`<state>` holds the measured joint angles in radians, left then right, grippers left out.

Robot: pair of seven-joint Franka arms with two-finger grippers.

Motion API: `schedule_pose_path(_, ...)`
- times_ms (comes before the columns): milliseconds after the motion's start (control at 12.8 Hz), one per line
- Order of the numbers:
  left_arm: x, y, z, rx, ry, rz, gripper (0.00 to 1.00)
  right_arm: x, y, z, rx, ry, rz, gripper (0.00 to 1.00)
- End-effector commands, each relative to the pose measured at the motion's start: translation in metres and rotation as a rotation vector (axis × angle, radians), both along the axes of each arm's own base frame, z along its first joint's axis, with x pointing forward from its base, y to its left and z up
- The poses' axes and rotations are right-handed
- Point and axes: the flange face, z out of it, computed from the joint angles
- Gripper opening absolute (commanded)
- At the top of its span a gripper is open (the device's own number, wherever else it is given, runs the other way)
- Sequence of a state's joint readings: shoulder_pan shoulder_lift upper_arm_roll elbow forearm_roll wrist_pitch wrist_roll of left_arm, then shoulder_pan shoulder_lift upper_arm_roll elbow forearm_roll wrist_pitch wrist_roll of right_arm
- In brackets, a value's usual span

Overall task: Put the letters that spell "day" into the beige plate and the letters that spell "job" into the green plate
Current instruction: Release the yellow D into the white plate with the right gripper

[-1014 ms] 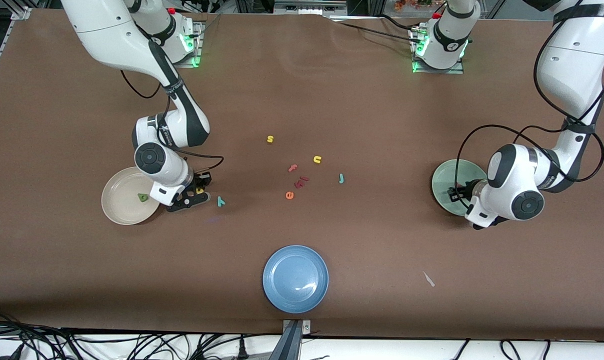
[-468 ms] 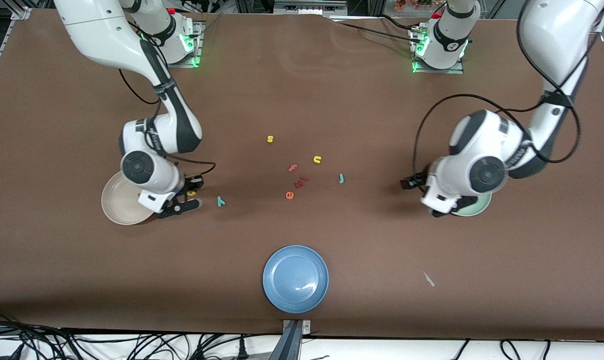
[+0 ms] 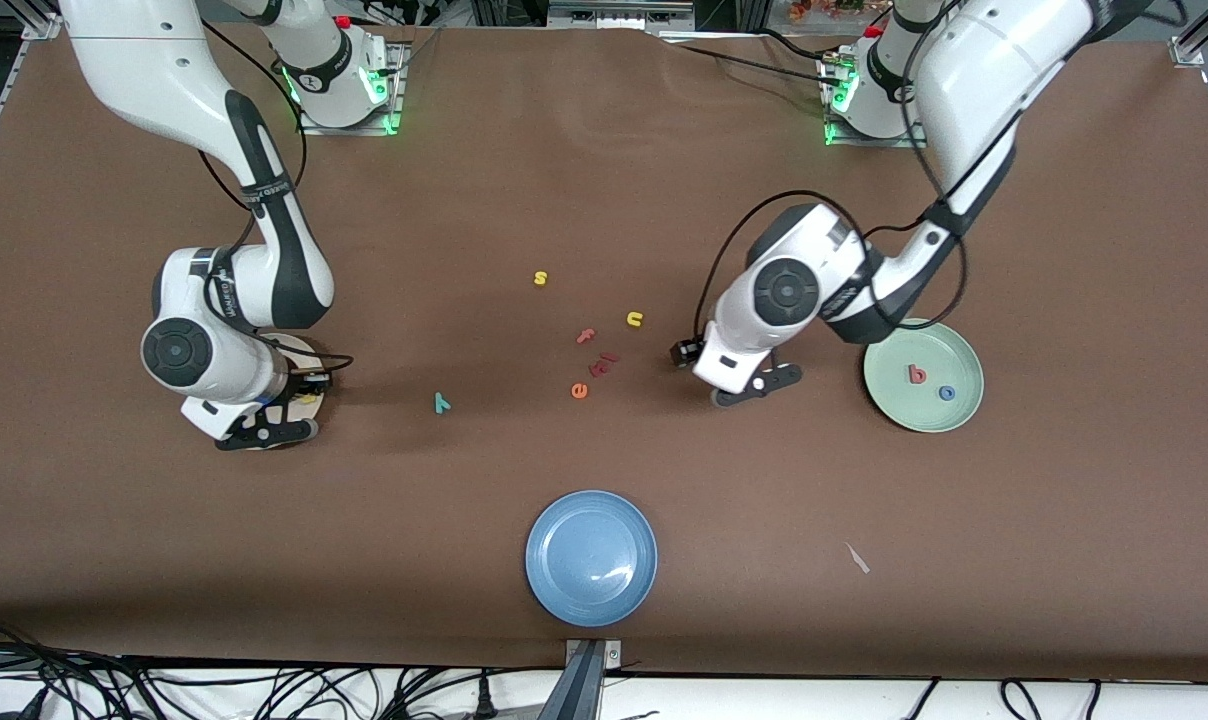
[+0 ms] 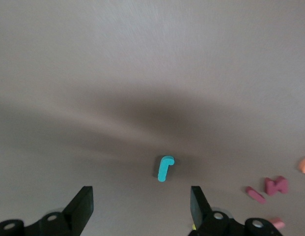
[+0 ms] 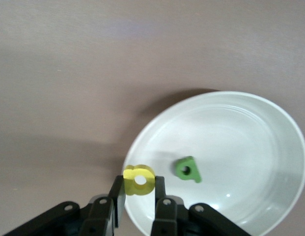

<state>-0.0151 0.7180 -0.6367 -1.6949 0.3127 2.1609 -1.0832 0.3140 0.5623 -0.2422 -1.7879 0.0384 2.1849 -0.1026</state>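
The "b" (image 3: 917, 375) and "o" (image 3: 947, 393) lie in the plate (image 3: 954, 420) toward the tabletop's left-arm end, another plate (image 3: 564, 590) at its front-camera edge.

you get even, bright overhead light on the brown table (image 3: 604, 200) in the front view, with soft shadows under both arms and a small white glare on the blue plate (image 3: 591, 557). in the left wrist view a broad dark shadow spreads across the mat around the teal letter (image 4: 165, 168), and everything there looks soft and washed out. in the right wrist view the beige plate (image 5: 270, 123) is bright with mild sheen, and its rim throws a thin shadow.
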Motion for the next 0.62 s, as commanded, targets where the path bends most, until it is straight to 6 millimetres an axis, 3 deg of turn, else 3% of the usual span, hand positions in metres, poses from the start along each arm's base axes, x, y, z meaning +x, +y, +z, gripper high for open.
schedule_pose_path(0, -0.003, -0.011, -0.029, 0.018, -0.028, -0.011, 0.76, 0.0, -0.035, -0.003, 0.035, 0.02, 0.008, 0.88)
schedule_pose_path(78, -0.003, -0.014, -0.033, -0.002, -0.037, -0.002, 0.75, 0.001, -0.035, -0.003, 0.053, 0.018, -0.001, 1.0)
schedule_pose_path(156, -0.005, -0.019, -0.037, -0.01, -0.037, -0.003, 0.73, 0.0, -0.026, -0.003, 0.065, 0.019, -0.005, 1.0)
schedule_pose_path(312, -0.011, -0.024, -0.048, 0.015, -0.036, -0.017, 0.64, -0.001, 0.011, 0.0, 0.082, 0.024, -0.028, 1.0)
schedule_pose_path(546, -0.014, -0.025, -0.061, 0.056, -0.042, -0.029, 0.63, -0.002, 0.056, 0.004, 0.109, 0.008, -0.041, 1.0)
